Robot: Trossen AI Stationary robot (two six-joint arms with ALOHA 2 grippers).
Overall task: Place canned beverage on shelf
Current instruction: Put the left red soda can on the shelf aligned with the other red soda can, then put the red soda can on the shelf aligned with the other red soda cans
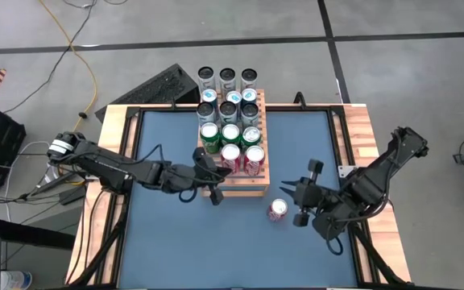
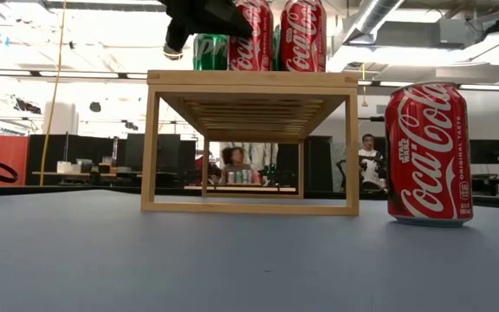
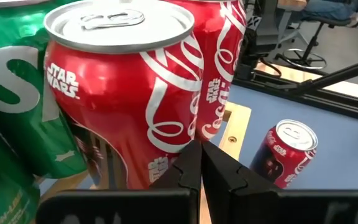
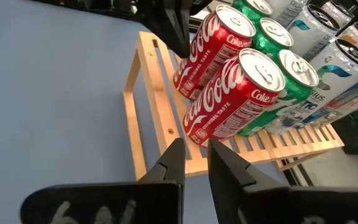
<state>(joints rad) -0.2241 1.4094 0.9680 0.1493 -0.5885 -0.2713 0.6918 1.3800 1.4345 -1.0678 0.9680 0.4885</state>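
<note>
Left gripper (image 1: 213,192), clamped shut and empty, nudges the shelf's (image 1: 234,187) front-left red can; right gripper (image 1: 295,196), narrowly parted, empty, should square up on the loose can (image 1: 277,210).

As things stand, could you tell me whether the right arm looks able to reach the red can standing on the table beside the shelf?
Probably yes: the right claw sits right beside the red can, with bare blue table around it and nothing between.

Blue table (image 1: 167,250), slatted shelf (image 1: 236,187) on it.
Shelf loaded with cans; one red can (image 1: 278,210) stands on the mat beside it.
</note>
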